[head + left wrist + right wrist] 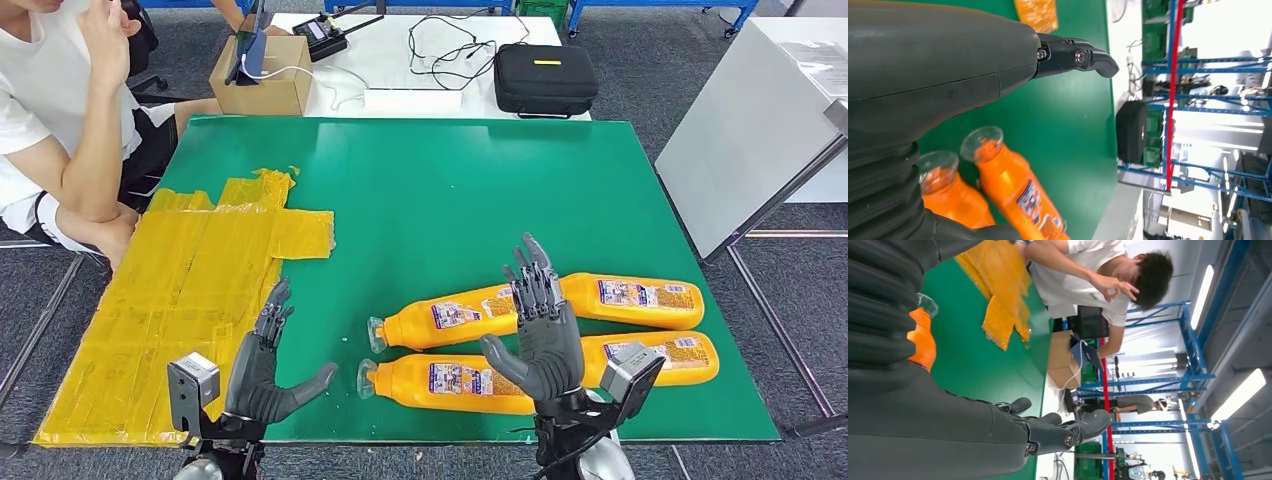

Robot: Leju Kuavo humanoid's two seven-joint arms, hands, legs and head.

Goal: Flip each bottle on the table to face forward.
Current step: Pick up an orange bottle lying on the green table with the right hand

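Four orange bottles with clear caps lie side by side on the green table (pixel 430 190), caps pointing left. In the head view the far bottles (pixel 620 300) and the near bottles all show printed labels on top. My right hand (pixel 540 330) hovers over the middle of the group, open with fingers stretched forward and holding nothing. My left hand (pixel 262 375) is open at the table's front edge, left of the caps, thumb toward them. The left wrist view shows two bottles (pixel 1018 190) past my left hand (pixel 948 65). One bottle neck (pixel 923 337) peeks out behind my right hand (pixel 998 430).
A patch of yellow tape (pixel 190 290) covers the table's left side. A person (pixel 70 130) sits at the far left corner. Beyond the table's far edge are a cardboard box (pixel 260 85), cables and a black case (pixel 545 78). A white table (pixel 750 130) stands to the right.
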